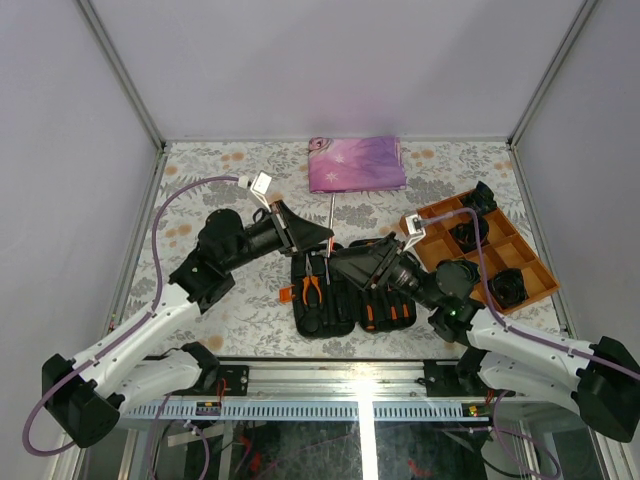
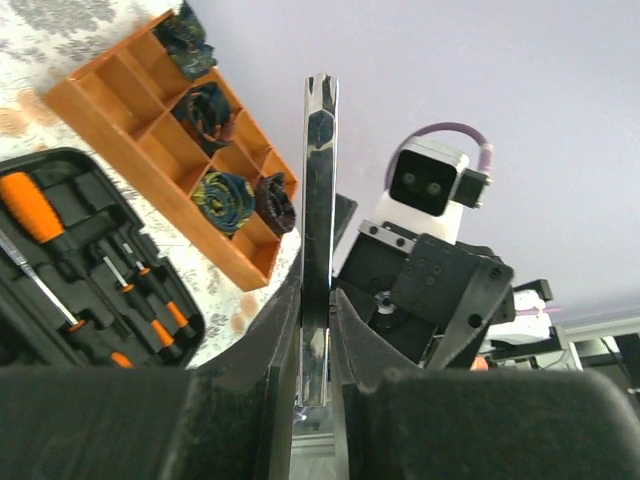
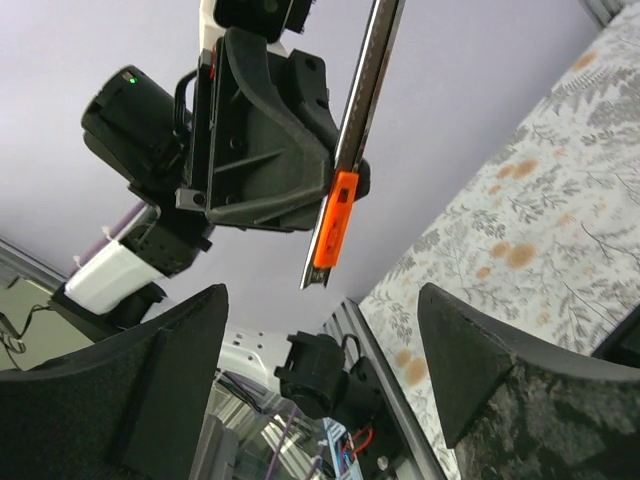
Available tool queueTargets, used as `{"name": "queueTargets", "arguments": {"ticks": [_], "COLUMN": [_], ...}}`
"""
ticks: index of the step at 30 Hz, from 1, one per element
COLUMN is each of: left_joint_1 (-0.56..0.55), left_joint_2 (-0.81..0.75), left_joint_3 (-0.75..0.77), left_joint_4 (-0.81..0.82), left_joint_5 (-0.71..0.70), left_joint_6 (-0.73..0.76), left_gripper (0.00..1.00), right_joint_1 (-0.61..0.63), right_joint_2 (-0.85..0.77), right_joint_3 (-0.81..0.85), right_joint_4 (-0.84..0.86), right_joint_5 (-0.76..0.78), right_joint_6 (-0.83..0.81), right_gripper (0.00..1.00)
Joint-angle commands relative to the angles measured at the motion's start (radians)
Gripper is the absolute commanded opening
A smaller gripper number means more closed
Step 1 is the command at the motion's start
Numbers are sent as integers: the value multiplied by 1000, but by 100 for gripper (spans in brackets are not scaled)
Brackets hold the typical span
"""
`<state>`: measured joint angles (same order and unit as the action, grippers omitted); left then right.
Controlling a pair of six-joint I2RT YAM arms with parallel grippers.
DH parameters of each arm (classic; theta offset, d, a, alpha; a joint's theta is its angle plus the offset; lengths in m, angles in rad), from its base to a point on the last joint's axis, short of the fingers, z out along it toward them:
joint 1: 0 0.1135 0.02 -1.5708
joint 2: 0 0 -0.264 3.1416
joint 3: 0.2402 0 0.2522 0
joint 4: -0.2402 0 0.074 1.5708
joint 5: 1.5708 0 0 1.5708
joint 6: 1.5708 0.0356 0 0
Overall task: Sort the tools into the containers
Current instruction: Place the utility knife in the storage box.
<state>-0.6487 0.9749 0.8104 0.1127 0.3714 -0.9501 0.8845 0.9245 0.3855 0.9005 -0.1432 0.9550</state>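
Note:
My left gripper [image 2: 320,330] is shut on a slim, shiny metal tool [image 2: 320,200] that carries an orange piece [image 3: 338,220] near its lower end. It holds the tool [image 1: 331,210] above the open black tool case [image 1: 340,318]. Orange-handled pliers [image 1: 312,288] and screwdrivers [image 1: 390,312] lie in the case's slots. My right gripper [image 1: 345,262] is open and points at the left gripper [image 1: 318,238] from the right. In the right wrist view the tool's lower end hangs beyond the wide-apart fingers [image 3: 470,360], touching neither.
An orange divided tray [image 1: 430,250] holding black coiled bundles [image 1: 507,285] sits right of the case. A folded pink-purple cloth [image 1: 357,163] lies at the back. Enclosure walls ring the floral tabletop [image 1: 200,190], and the metal frame rail [image 1: 360,385] runs along the near edge.

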Motion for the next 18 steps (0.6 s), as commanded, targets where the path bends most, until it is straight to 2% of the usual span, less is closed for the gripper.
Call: {"name": "queueTargets", "arguments": {"ticks": [1,9,18], "left_joint_1": [-23,-46,-54], "left_joint_2": [-27,-27,-31], "left_joint_3": [35,28,13], "left_joint_4": [124,135,142], "left_joint_5": [28,18,13], "left_joint_6": [-44,-52,-49], "left_gripper": [5,5,4], "right_joint_1": [4,5,5], "right_joint_2": [25,79,142], "right_joint_3": [73,68,79], "right_joint_4": [130,247,316], "right_joint_5": [-6,-17,-47], "right_joint_6": [28,74,130], "right_gripper": [81,70,50]}}
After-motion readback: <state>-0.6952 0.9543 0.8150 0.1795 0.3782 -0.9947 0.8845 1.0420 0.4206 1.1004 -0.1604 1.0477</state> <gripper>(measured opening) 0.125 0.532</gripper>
